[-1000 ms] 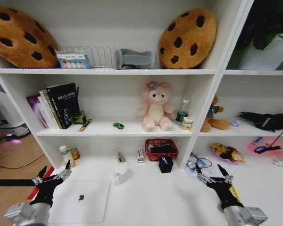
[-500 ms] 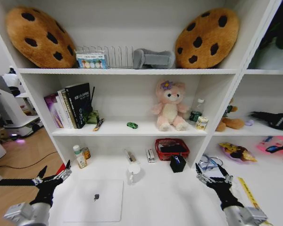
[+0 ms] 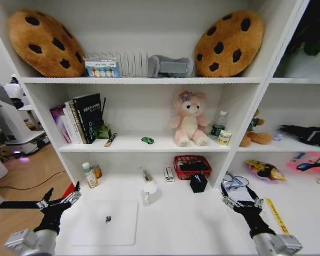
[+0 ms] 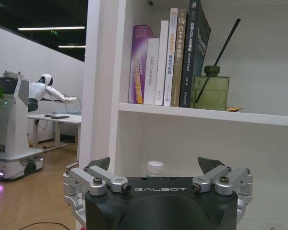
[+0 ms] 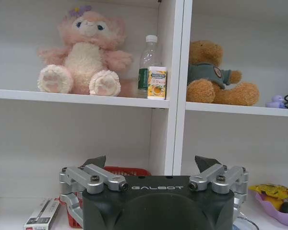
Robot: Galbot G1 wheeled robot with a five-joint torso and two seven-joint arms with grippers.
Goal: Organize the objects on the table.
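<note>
- Left end effector (image 3: 57, 201): fingers spread, empty, hovering at the near left edge of the tabletop (image 3: 192, 229)
- Right end effector (image 3: 242, 200): fingers spread, empty, near right
- Laptop (image 3: 105, 222): lid shut, flat on the tabletop just right of the left end effector; that arm looks nearer
- Ruler (image 3: 276, 215): beside the right end effector, long axis running near to far
- Toy car (image 3: 148, 140): on the middle shelf, far behind
- Room: white shelving behind, wood floor at left
</note>
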